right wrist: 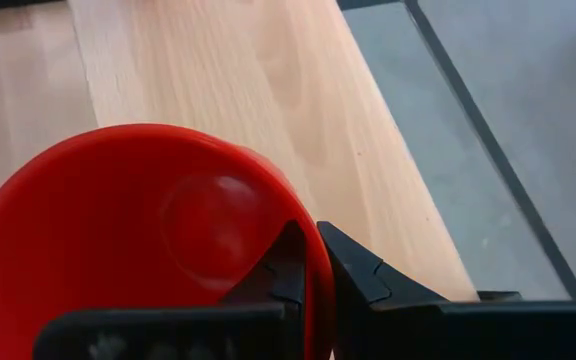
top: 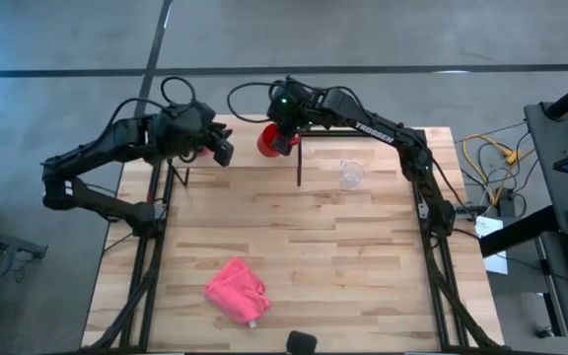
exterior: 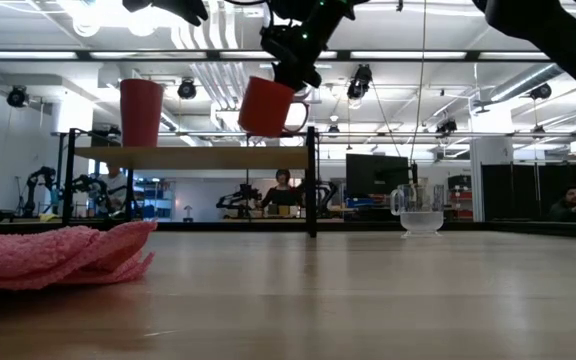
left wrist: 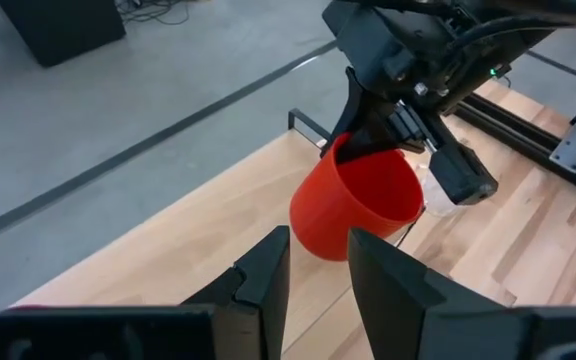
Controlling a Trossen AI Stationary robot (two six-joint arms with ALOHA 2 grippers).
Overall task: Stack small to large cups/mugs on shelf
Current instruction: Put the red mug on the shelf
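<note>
Nearest the front edge of the wooden tabletop [top: 363, 256], a crumpled pink cloth [top: 236, 290] lies left of centre, with a broad stretch of bare board around it and beyond it. Farther back and to the right, the small clear plastic cup [top: 351, 175] stands upright on the tabletop, well apart from everything else; it looks empty, though the low view shows it too small to be sure. At the far edge runs the shelf [exterior: 193, 157], a raised light plank on black posts. The tall pink-red tumbler [exterior: 141, 112] stands upright on its left part, and the plank to the right of it is bare. Above the shelf's right end, near the right-hand post, the right gripper [right wrist: 306, 262] holds the red mug [right wrist: 138, 250] clear of the plank and tilted, its fingers pinched tight on the rim, one inside and one outside; the mug's inside is empty. The left gripper [left wrist: 318, 275] hovers over the shelf's left part beside the tumbler, its fingers a narrow gap apart and holding nothing.
</note>
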